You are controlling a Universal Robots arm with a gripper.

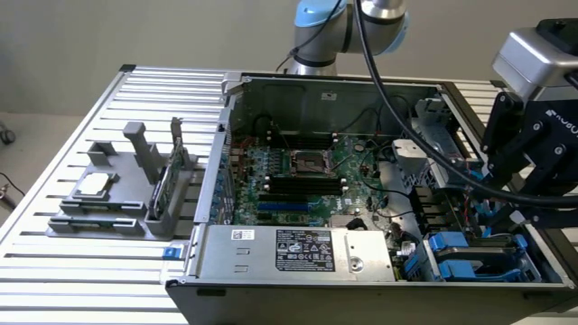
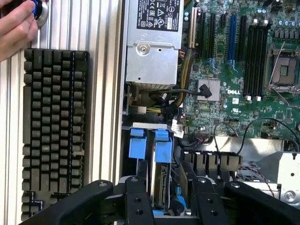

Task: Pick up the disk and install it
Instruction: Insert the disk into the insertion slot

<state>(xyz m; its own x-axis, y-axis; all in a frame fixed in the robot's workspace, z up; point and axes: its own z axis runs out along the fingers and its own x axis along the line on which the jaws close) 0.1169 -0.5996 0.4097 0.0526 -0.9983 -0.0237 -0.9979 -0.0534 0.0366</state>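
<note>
The disk [image 2: 160,185] stands on edge in the drive bay at the case's front corner, its blue plastic frame [image 2: 163,146] facing out. A second blue tab [image 2: 137,146] sits right beside it. My gripper [image 2: 171,202] hovers over this bay with one black finger [image 2: 138,199] on each side of the disk. The fingers stand apart, and a gap shows on one side of the disk. In the exterior view the gripper [image 1: 522,203] hangs over the blue frames [image 1: 456,261] at that view's right.
The open computer case [image 1: 271,284] lies on a slatted metal table [image 1: 54,271], with the motherboard [image 1: 307,176] and power supply [image 1: 298,250] exposed. A grey fixture [image 1: 118,196] holds a chip and card. A keyboard [image 2: 54,131] and a person's hand [image 2: 16,26] lie beside the case.
</note>
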